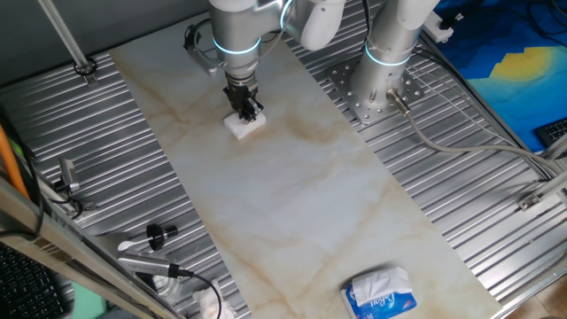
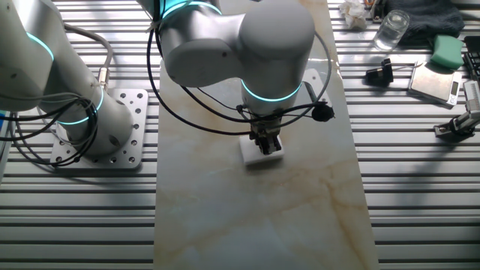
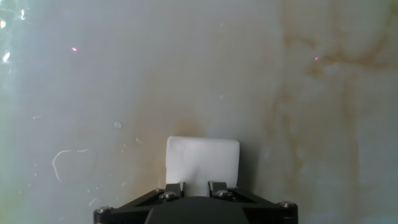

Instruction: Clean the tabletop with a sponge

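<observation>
The tabletop (image 1: pixel 301 186) is a long off-white marble-look slab with tan veins, also seen in the other fixed view (image 2: pixel 247 217) and the hand view (image 3: pixel 186 68). The sponge (image 1: pixel 245 124) is a small white foam block pressed flat on the slab toward its far end. It also shows in the other fixed view (image 2: pixel 262 156) and the hand view (image 3: pixel 203 163). My gripper (image 1: pixel 245 111) points straight down and is shut on the sponge's top, as the other fixed view (image 2: pixel 266 142) and hand view (image 3: pixel 196 186) show.
Ribbed grey metal flanks the slab on both sides. A blue-and-white tissue pack (image 1: pixel 381 294) lies at the slab's near end. A second arm's base (image 1: pixel 376 84) stands to the right. Small tools (image 1: pixel 159 235) and a white cloth wad (image 1: pixel 205 306) lie left.
</observation>
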`<move>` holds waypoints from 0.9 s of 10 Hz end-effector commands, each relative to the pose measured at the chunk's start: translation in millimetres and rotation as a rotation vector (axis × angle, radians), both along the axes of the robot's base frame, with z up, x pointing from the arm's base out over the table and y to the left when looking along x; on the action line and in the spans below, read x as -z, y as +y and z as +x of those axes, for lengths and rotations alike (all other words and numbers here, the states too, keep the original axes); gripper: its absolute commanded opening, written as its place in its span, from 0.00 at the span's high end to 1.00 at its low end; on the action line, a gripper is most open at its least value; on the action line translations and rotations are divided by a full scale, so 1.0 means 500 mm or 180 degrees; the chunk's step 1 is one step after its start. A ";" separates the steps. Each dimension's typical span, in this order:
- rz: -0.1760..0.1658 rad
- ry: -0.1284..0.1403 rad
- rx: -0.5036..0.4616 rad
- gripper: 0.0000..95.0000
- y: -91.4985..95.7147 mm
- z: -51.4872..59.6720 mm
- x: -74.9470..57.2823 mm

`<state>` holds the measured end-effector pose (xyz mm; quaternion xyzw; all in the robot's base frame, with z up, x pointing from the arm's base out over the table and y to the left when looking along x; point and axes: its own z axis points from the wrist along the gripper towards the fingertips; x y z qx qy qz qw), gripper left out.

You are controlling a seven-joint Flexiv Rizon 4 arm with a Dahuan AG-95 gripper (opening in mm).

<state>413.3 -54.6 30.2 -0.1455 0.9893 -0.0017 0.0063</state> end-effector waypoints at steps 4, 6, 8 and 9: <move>0.0008 -0.0014 -0.0010 0.80 -0.001 0.001 0.010; 0.0005 -0.0013 -0.0001 0.80 -0.001 0.001 0.010; 0.0003 -0.0020 0.0005 0.80 -0.001 0.001 0.011; 0.0003 -0.0023 0.0005 0.80 -0.001 0.001 0.012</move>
